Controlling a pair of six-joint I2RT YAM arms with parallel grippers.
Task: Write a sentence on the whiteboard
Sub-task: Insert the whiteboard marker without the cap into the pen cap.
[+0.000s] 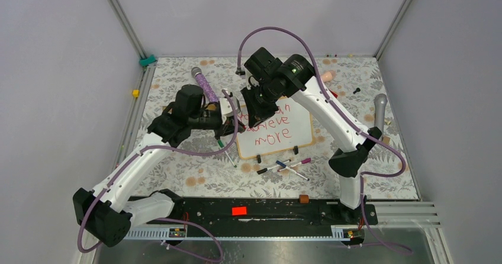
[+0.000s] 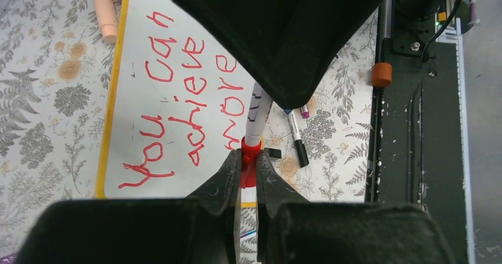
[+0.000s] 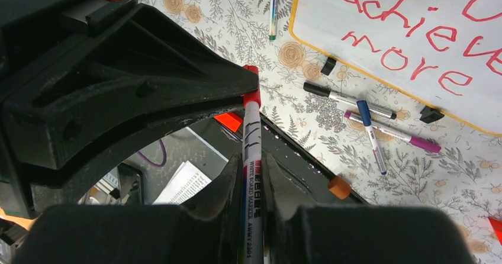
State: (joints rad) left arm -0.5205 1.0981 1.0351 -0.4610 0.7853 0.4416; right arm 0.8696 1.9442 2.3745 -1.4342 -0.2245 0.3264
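yellow block (image 1: 135,93): small, at the left edge of the table, well apart from everything else
left gripper (image 2: 248,166): reaching in from the left over the board's left edge, jaws clenched on the red cap (image 2: 251,148) at the end of a marker
marker (image 3: 251,135): white barrel with black print, spanning the gap between the two grippers, raised off the table, one end in each gripper
right gripper (image 3: 253,168): tilted down from the right, facing the left one, jaws clamped around the marker's barrel
whiteboard (image 1: 302,126): flat on the floral cloth (image 1: 177,175) near the middle of the table, under and just right of the meeting grippers; thin yellowish frame, two black clip feet (image 3: 328,66) on its near edge
sentence (image 2: 188,113): red handwriting in three lines on the board, "you can", "achieve", "more"; in the overhead view the right gripper hides part of the top line
loose markers (image 1: 284,166): a small crossed heap on the cloth just beside the board's near edge, one with a black cap (image 3: 314,88), one blue (image 3: 370,132), one magenta (image 3: 395,135)
orange piece (image 1: 304,199): small cylinder at the edge of the black rail (image 1: 266,216), nearer than the loose markers
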